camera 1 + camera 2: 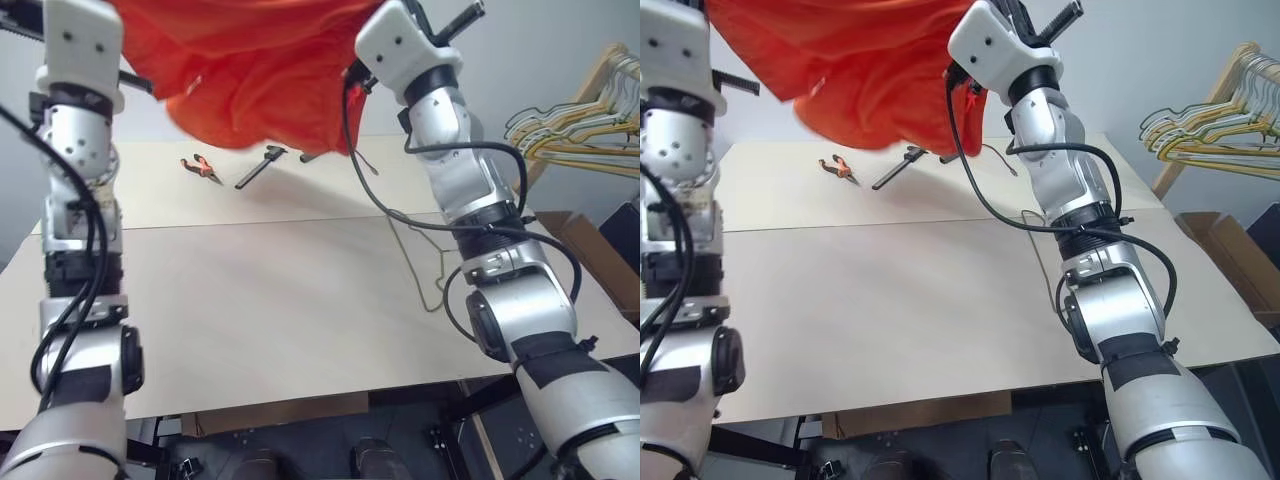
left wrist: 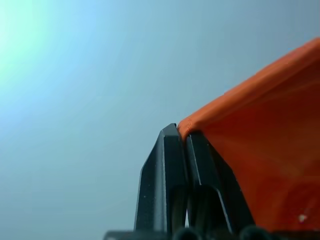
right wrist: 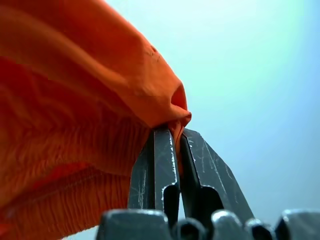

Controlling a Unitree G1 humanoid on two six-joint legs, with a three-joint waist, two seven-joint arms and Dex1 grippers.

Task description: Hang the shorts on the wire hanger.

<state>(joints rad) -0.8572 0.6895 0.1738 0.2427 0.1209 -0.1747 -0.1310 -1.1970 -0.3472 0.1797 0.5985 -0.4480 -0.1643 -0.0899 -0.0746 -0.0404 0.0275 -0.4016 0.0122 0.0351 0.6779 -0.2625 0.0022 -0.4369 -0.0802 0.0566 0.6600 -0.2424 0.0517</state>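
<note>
Shorts (image 1: 260,70) — orange, held aloft above the table (image 1: 250,290), stretched between both grippers. Left gripper (image 2: 181,132): fingers pinched tight on one cloth edge. Right gripper (image 3: 172,131): clamped on a bunched fold. Wire hanger (image 1: 425,260) — flat on the table, below the right arm.

A pale table (image 1: 250,300) made of two boards carries small orange-handled pliers (image 1: 201,168) near its far edge. Just to the right of the pliers lies a dark, long-handled tool (image 1: 260,166), tilted. Off the table's far right corner, a bunch of yellow and pale hangers (image 1: 570,125) hangs from a wooden rack, with a cardboard box (image 1: 590,245) below them.
</note>
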